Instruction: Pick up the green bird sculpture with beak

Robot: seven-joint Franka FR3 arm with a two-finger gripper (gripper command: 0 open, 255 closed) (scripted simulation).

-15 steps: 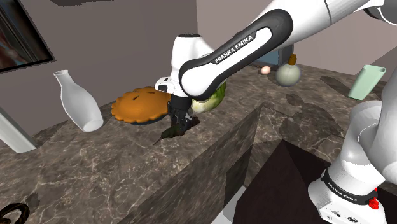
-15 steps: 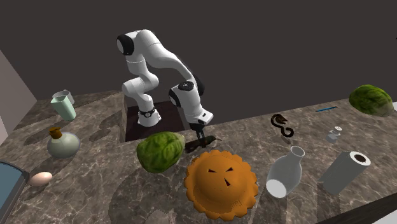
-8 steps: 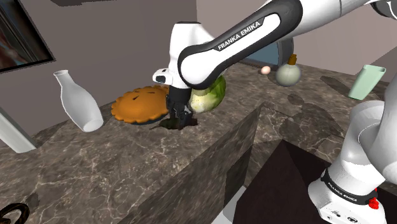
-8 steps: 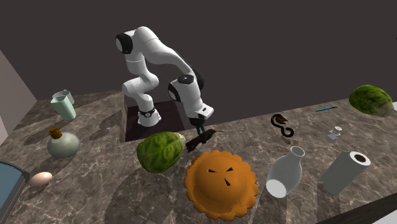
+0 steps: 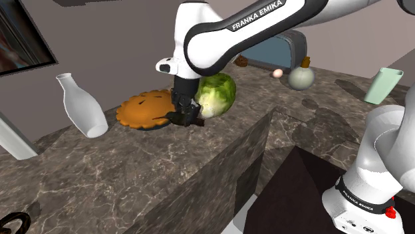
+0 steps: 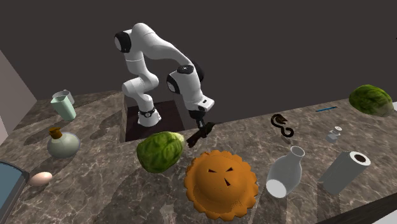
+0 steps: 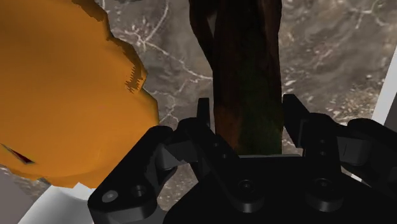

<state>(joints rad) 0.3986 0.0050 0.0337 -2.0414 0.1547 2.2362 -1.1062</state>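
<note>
wrist view: claw [image 7: 248, 116] clamped on bird sculpture [image 7: 245, 57], its long axis pointing outward.

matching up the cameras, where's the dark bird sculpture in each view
Shoulder view: the bird sculpture hangs in the hand, centre, between the orange pie and cabbage.
Second exterior view: centre, in the hand just above the pie's far rim.
Wrist view: in the hand, pie alongside.
Shared landmark: the pie.

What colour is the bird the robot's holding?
The bird is dark brown with green patches; wrist view shows it best.
</note>
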